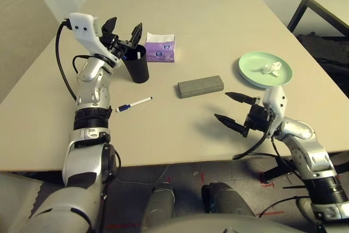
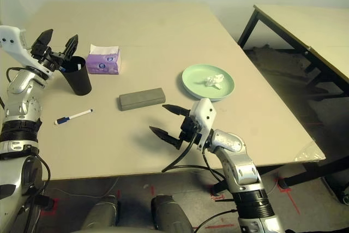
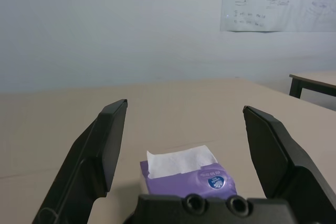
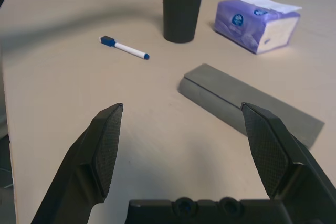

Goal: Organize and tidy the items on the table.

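Note:
On the table [image 1: 191, 20] a black cup [image 1: 137, 66] stands at the left, and my left gripper [image 1: 125, 24] hovers open just above its rim, holding nothing. A small blue tip [image 1: 125, 55] shows at the cup's mouth. A white marker [image 1: 133, 104] with a dark blue cap lies in front of the cup. The grey glasses case [image 1: 200, 86] lies mid-table. At the right, a light-green plate [image 1: 251, 72] holds a crumpled white tissue [image 1: 271, 69]. My right gripper [image 1: 235, 108] is open and empty, low over the table in front of the case.
A purple tissue pack [image 1: 160, 47] sits right beside the cup, straight ahead of the left fingers [image 3: 107, 145]. A second dark-legged table [image 1: 327, 4] stands off to the right, across a gap.

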{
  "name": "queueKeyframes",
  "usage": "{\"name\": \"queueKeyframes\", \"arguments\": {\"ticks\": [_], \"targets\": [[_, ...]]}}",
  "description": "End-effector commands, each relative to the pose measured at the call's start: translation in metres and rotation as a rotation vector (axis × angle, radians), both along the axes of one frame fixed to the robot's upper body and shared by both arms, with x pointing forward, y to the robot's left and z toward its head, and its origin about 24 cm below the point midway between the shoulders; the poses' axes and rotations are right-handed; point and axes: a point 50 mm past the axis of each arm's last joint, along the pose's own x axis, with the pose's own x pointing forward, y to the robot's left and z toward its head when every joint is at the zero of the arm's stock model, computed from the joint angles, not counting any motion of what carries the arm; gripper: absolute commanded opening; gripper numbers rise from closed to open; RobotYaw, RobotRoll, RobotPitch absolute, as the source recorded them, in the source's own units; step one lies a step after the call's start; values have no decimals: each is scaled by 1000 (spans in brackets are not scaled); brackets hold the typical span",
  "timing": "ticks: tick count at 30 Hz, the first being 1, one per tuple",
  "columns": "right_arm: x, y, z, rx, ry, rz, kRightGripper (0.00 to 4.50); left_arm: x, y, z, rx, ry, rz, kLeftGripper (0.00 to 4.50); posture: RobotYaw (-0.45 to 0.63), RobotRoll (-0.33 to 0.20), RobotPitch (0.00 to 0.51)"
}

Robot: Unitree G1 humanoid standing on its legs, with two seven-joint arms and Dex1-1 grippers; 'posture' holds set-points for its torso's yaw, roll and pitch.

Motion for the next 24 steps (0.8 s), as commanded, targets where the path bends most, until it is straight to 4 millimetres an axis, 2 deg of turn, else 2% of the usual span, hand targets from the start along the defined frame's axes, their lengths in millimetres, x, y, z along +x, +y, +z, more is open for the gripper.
{"name": "queueKeyframes", "arguments": {"ticks": [1, 6, 8, 13, 15, 20, 24], "targets": [[-1, 6, -1, -20, -16, 73, 4500, -6, 6, 8, 35, 5, -16, 4475, -23, 0, 94], [-11, 12, 2, -60, -56, 263, 4500, -27, 17, 12, 228, 244, -193, 4475, -8, 0, 93], [-13, 15, 2, -64, -52, 316, 4500, -42, 24, 14, 350, 365, -258, 4475, -3, 0, 92], [-11, 22, 4, -64, -74, 370, 4500, -72, 36, 23, 601, 654, -410, 4475, 14, 0, 88], [-9, 24, 5, -65, -82, 381, 4500, -79, 37, 30, 692, 754, -465, 4475, 16, 0, 87], [-5, 28, 6, -64, -98, 393, 4500, -75, 31, 40, 855, 907, -581, 4475, 5, 0, 81], [-6, 30, 5, -63, -108, 399, 4500, -59, 25, 33, 987, 981, -632, 4475, -12, 0, 77]]}}
